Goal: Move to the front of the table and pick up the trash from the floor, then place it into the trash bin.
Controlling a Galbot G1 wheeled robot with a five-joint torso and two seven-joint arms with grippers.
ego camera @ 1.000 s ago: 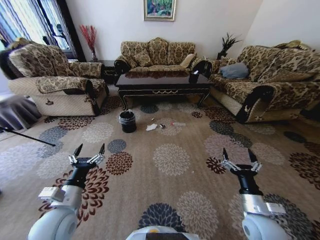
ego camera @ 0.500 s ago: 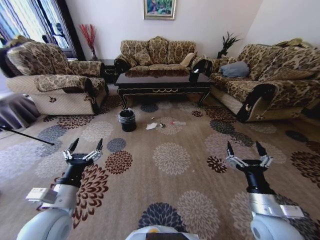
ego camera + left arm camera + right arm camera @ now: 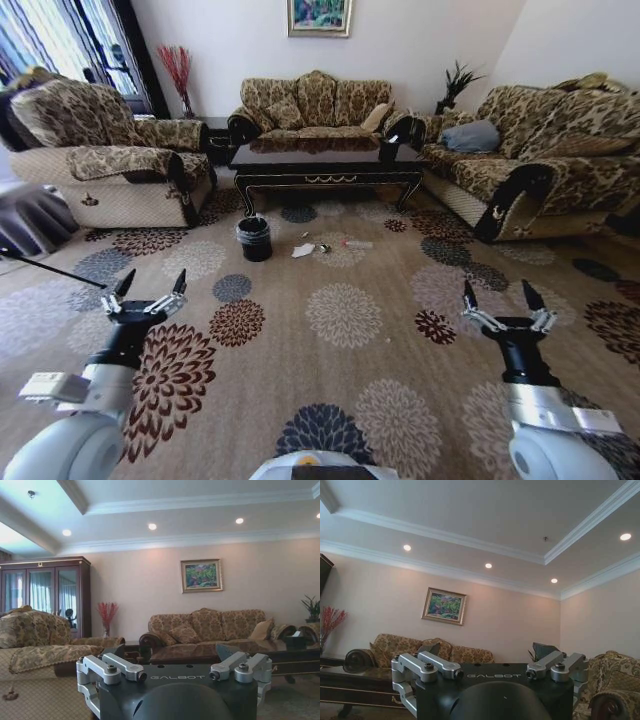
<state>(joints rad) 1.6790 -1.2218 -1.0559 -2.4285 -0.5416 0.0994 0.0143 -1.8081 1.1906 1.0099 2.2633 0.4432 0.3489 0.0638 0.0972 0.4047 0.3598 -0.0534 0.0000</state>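
We see a glossy dark wooden table (image 3: pixel 327 160) on a matt patterned carpet (image 3: pixel 340 320). The trash bin (image 3: pixel 254 239) looks like black plastic with a thin bag lining.

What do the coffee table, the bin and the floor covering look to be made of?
The table: likely dark lacquered wood; the glossy top mirrors the sofa, with gold scroll trim on the apron. The trash bin: probably black plastic, a matte round bucket; a liner can't be made out from here. The carpet: woven or tufted textile, matte, printed with round floral medallions.
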